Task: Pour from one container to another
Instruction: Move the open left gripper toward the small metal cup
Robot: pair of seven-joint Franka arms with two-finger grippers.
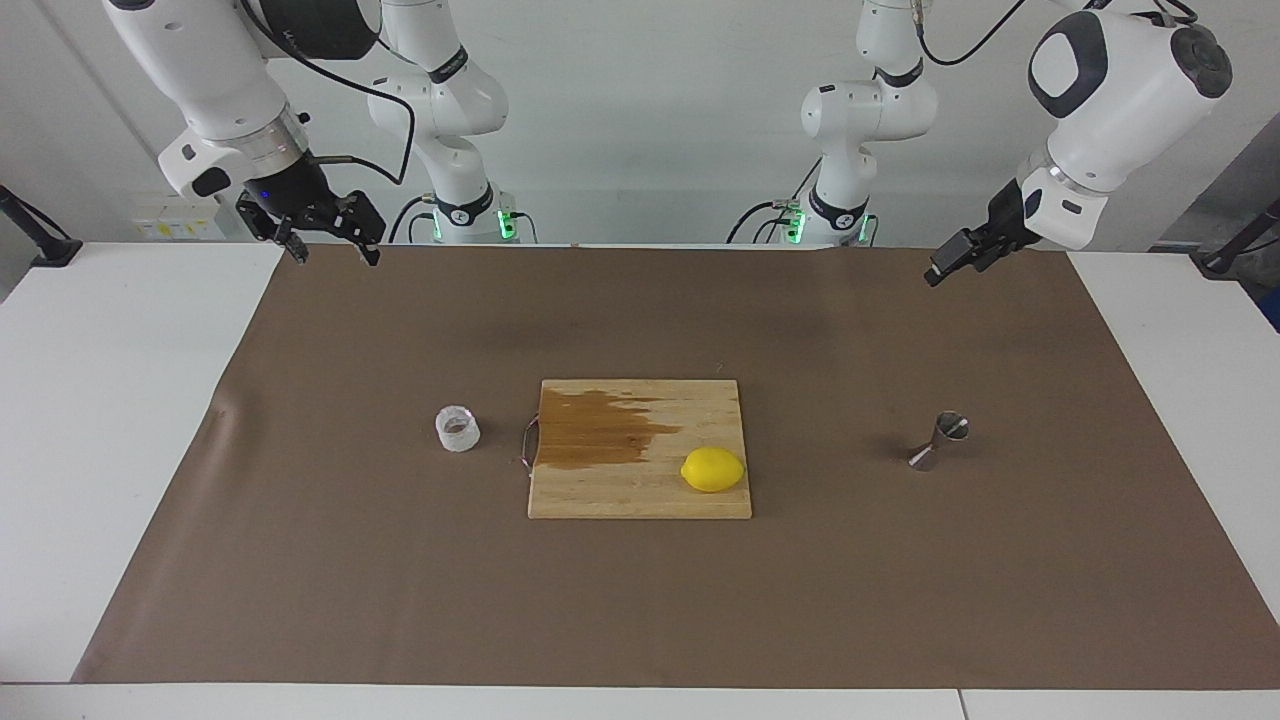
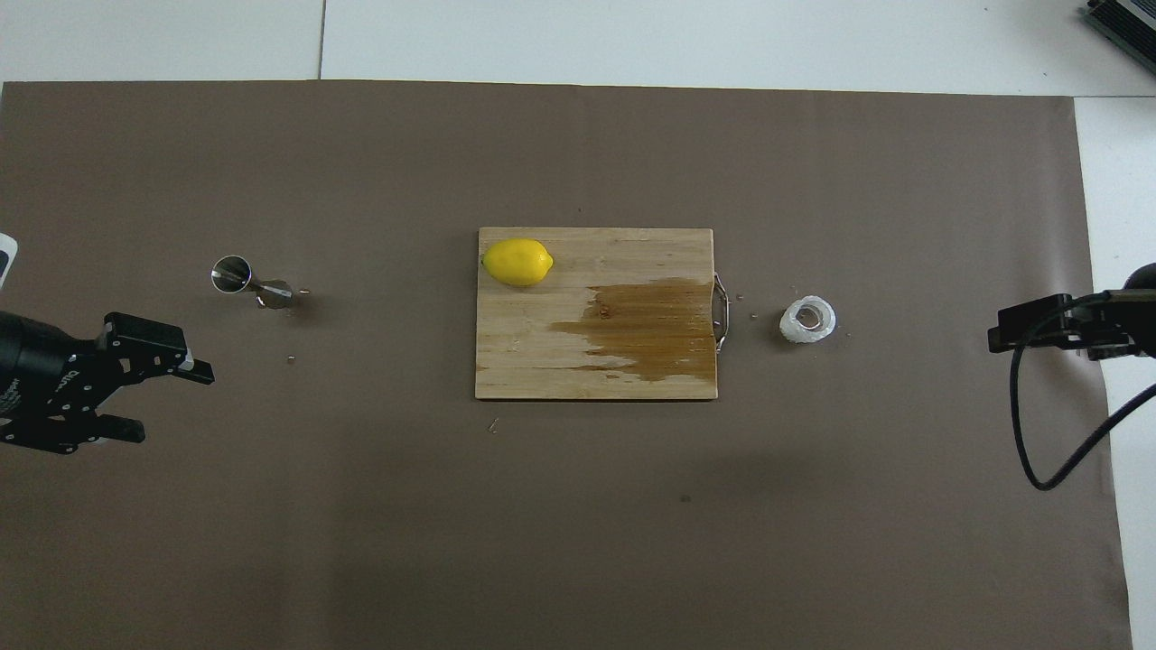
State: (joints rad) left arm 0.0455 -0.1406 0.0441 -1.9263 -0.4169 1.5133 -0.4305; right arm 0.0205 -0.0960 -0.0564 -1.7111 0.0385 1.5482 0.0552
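Mid-desk beside the board (image 1: 640,450), cup (image 1: 457,429): light, thin, likely crushable; grip walls gently. Jigger (image 1: 940,441): stiff, slick; take at waist. Left gripper (image 2: 163,397) & right gripper (image 1: 330,240) raised, fingers apart, empty.

1. A small, short, clear round cup (image 1: 457,429) (image 2: 807,320) with whitish walls is seen standing upright on the brown mat, mouth up, toward the right arm's end of the table; a brownish bottom is visible through its opening.

2. A small shiny steel jigger (image 1: 939,441) (image 2: 249,281), shaped as two cones joined at a narrow waist, is seen standing on the mat toward the left arm's end, well apart from the cup.
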